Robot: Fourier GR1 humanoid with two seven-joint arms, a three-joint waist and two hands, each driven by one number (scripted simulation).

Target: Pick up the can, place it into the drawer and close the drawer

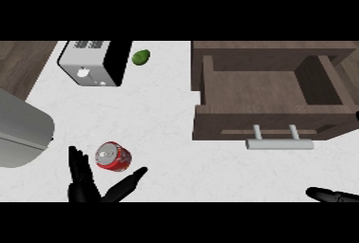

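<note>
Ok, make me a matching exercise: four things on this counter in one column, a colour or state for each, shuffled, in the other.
Things:
1. can
2. drawer
3. toaster
4. left hand

Descriptions:
A. pulled open, nothing inside
B. open, fingers spread beside the can
C. red, silver top
D. white and black, at the counter's far edge

Pairs: 1-C, 2-A, 3-D, 4-B

Toaster beside green avocado, grey pot nearby
</note>
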